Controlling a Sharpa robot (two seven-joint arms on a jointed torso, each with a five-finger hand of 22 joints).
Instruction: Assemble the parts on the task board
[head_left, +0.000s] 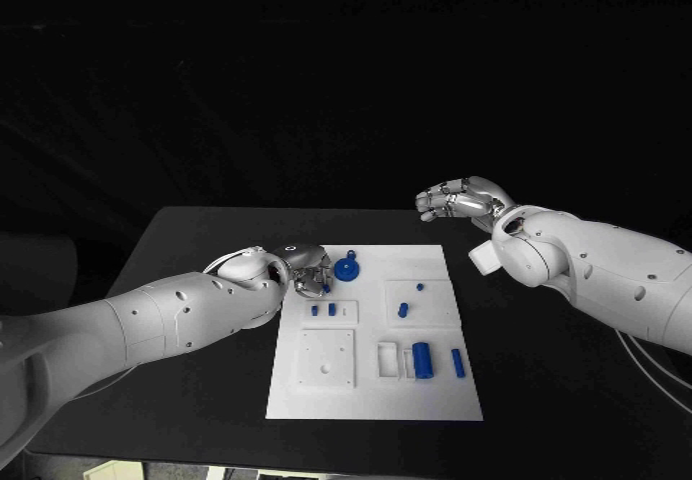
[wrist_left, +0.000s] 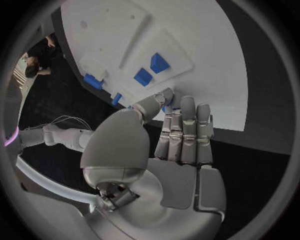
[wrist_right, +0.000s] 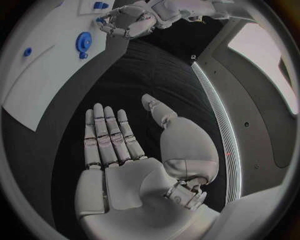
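Board (head_left: 433, 395) lies mid-table, blue parts (head_left: 421, 358) standing in its near slots. Left hand (head_left: 299, 270) sits at the board's far-left edge, fingers curled, fingertips touching a small blue part; grip unclear. Gear (head_left: 348, 267) just beside it. Right hand (head_left: 462, 199) hovers beyond the far-right corner, off the board, fingers apart, holding nothing.

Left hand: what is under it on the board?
The left hand hovers over the board's far left corner, beside the blue gear. A blue piece peeks past its fingertips; whatever else lies beneath is covered.
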